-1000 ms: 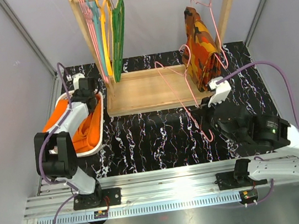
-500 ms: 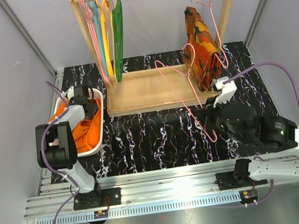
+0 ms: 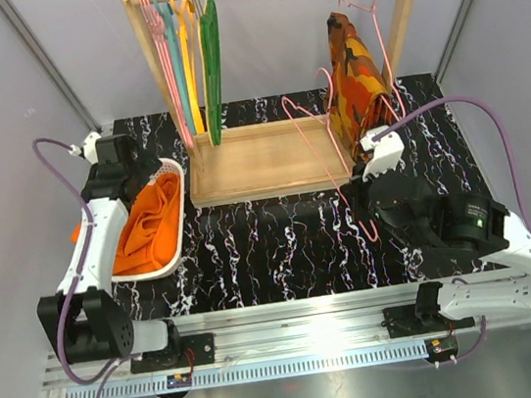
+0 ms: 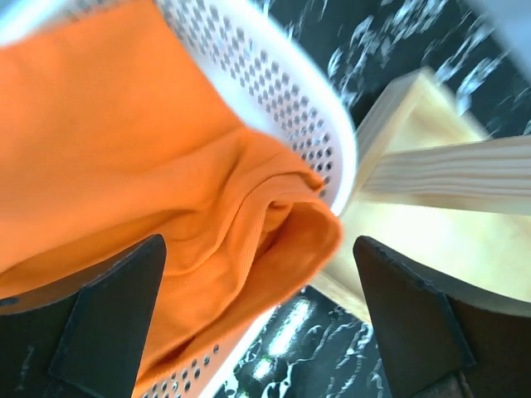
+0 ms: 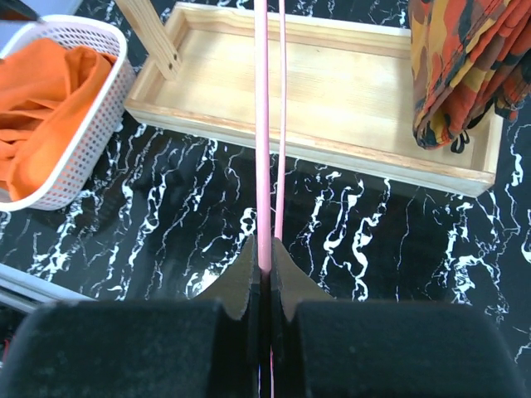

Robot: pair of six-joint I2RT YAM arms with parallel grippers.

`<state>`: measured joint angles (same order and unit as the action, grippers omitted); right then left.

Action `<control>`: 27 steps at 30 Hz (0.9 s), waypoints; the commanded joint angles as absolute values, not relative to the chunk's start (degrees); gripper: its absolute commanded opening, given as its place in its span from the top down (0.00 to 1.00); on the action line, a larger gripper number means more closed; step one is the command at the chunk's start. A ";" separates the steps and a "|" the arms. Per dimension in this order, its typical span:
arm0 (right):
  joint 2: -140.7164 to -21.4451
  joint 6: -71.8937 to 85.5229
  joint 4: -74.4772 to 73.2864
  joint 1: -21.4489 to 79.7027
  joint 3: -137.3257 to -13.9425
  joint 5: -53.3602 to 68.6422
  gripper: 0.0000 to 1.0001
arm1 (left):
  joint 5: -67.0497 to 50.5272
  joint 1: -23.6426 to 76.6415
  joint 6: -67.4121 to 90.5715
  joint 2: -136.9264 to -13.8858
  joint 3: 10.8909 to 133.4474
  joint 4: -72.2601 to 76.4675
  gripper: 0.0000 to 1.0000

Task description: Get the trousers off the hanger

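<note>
The bright orange trousers [image 3: 148,225] lie crumpled in a white perforated basket [image 3: 178,219] at the table's left. My left gripper [image 3: 131,168] hovers open over the basket's far end, with nothing between its fingers. In the left wrist view the trousers [image 4: 149,157] fill the basket [image 4: 307,108] below the spread gripper [image 4: 259,249]. The bare pink wire hanger [image 3: 322,156] stands tilted over the table's middle, with my right gripper [image 3: 356,186] shut on its wire. In the right wrist view the gripper [image 5: 264,249] pinches the hanger [image 5: 262,124] and the trousers [image 5: 41,108] show at far left.
A wooden rack stands at the back on its tray base [image 3: 260,160]. Several coloured hangers [image 3: 189,61] hang at its left end. A camouflage-patterned garment [image 3: 357,77] hangs on another pink hanger at the right. The black marbled tabletop [image 3: 272,247] lies in front.
My left gripper has opened, let go of the trousers and risen back toward the far left; the trousers now rest in the basket. The right gripper has shifted the hanger slightly.
</note>
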<state>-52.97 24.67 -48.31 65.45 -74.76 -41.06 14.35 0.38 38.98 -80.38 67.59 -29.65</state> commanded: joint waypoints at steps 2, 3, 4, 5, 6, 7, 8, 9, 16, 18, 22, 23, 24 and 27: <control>-53.70 24.17 -48.95 65.04 -77.69 -44.21 1.00 | 22.14 -1.57 42.43 -72.97 64.64 -36.04 0.05; -53.96 24.26 -49.22 65.04 -78.13 -44.56 1.00 | 21.97 -2.02 43.32 -71.38 62.51 -35.25 0.07; -53.96 24.52 -49.48 65.13 -78.31 -44.65 1.00 | 21.97 -3.07 44.46 -70.15 59.97 -34.90 0.09; -53.96 24.61 -49.74 65.13 -78.57 -44.82 1.00 | 21.71 -3.51 45.52 -69.01 57.68 -33.50 0.12; -53.79 24.52 -49.92 65.04 -79.10 -45.00 1.00 | 21.36 -4.04 46.92 -67.17 53.13 -32.62 0.15; -53.79 24.61 -50.36 65.04 -79.45 -45.17 1.00 | 20.75 -4.91 47.63 -66.71 51.17 -31.74 0.16; -53.88 24.70 -51.14 65.04 -79.89 -45.35 1.00 | 18.74 -5.27 48.25 -66.45 49.33 -29.55 0.18; -53.79 24.61 -51.33 65.04 -80.59 -45.44 1.00 | 17.76 -5.36 48.69 -66.45 47.39 -28.75 0.21; -55.10 24.44 -49.23 64.95 -79.28 -43.86 1.00 | 10.11 -5.36 54.31 -64.09 31.40 -19.08 0.26; -55.54 24.26 -48.26 63.64 -77.62 -42.11 1.00 | 10.11 -5.36 54.14 -62.67 31.29 -19.51 0.26; -59.22 23.73 -47.99 58.37 -78.31 -39.02 1.00 | 8.88 -5.36 52.21 -58.28 34.53 -23.10 0.23; -59.93 23.56 -48.25 57.75 -79.01 -39.02 1.00 | 8.96 -5.36 51.16 -56.97 35.85 -25.46 0.15; -60.55 22.95 -48.34 56.79 -80.58 -38.76 1.00 | 9.31 -5.36 50.89 -54.34 38.38 -27.05 0.09; -62.75 21.19 -48.17 55.38 -83.84 -38.67 1.00 | 10.63 -5.36 48.44 -48.98 45.31 -32.94 0.01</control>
<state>-61.98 23.59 -50.76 56.80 -78.96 -39.48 11.16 -5.41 50.78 -54.94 36.32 -28.69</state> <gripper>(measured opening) 0.042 0.980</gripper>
